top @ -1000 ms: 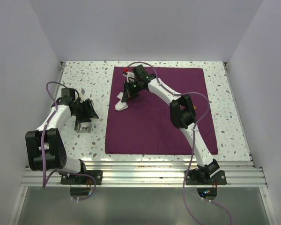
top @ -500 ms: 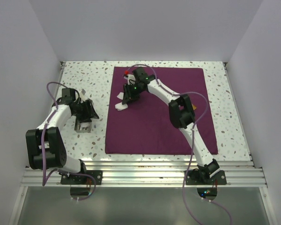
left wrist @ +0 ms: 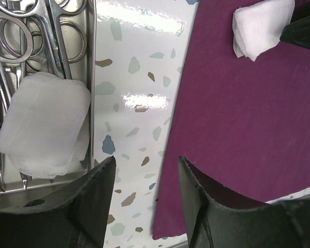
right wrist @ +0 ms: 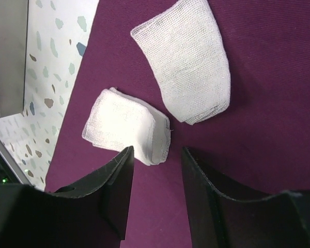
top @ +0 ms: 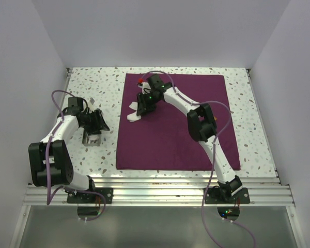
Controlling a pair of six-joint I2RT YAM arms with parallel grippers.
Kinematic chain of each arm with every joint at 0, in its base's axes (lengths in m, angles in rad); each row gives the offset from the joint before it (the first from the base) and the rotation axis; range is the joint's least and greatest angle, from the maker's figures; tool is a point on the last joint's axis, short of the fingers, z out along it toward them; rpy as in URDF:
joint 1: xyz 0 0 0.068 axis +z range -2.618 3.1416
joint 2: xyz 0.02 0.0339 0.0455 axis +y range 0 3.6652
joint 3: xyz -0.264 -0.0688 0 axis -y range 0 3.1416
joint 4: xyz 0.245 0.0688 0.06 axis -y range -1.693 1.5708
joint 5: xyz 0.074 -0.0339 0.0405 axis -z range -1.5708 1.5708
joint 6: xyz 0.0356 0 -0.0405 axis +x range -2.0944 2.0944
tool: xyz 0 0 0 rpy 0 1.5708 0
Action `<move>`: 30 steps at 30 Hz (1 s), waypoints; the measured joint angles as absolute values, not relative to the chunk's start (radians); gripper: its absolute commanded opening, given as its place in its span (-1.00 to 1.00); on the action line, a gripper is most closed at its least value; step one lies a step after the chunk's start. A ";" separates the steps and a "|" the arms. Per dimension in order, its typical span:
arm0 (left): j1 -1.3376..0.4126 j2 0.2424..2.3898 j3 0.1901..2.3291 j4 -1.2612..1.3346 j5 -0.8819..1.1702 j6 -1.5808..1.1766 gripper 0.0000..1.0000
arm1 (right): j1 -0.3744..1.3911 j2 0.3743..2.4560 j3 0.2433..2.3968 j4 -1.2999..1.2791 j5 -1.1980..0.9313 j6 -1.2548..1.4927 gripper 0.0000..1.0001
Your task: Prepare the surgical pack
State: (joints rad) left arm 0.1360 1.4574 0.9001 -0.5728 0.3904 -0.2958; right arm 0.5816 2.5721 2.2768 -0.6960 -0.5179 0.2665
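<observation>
Speckled table point(top: 93, 82), white walls point(top: 160, 31); maroon cloth point(top: 186, 144) flat; left fingers point(left wrist: 88, 206) apart, right fingers point(right wrist: 106, 201) apart.

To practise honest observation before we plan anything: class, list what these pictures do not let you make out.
- Top view: metal tray mostly under the left hand; contents unreadable.
- Left wrist view: scissors cut off at the top edge, lower ends under gauze.
- Top view: red item by the right arm, too small to identify.
</observation>
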 measured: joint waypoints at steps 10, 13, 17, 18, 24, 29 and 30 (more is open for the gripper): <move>0.136 1.457 0.899 -0.570 0.394 -0.296 0.11 | 0.592 2.572 2.277 -0.686 -0.523 0.269 -0.03; 0.136 1.456 0.898 -0.570 0.394 -0.296 0.11 | 0.599 2.573 2.277 -0.677 -0.525 0.276 -0.03; 0.136 1.454 0.891 -0.569 0.396 -0.296 0.11 | 0.604 2.578 2.273 -0.659 -0.544 0.290 -0.03; 0.136 1.452 0.888 -0.569 0.397 -0.296 0.12 | 0.604 2.579 2.273 -0.655 -0.548 0.295 -0.04; 0.136 1.444 0.882 -0.567 0.402 -0.296 0.12 | 0.608 2.584 2.266 -0.628 -0.570 0.323 -0.26; 0.136 1.441 0.871 -0.564 0.409 -0.296 0.12 | 0.616 2.594 2.263 -0.611 -0.575 0.350 -0.49; 0.136 1.441 0.871 -0.564 0.409 -0.296 0.12 | 0.617 2.594 2.260 -0.610 -0.575 0.356 -0.56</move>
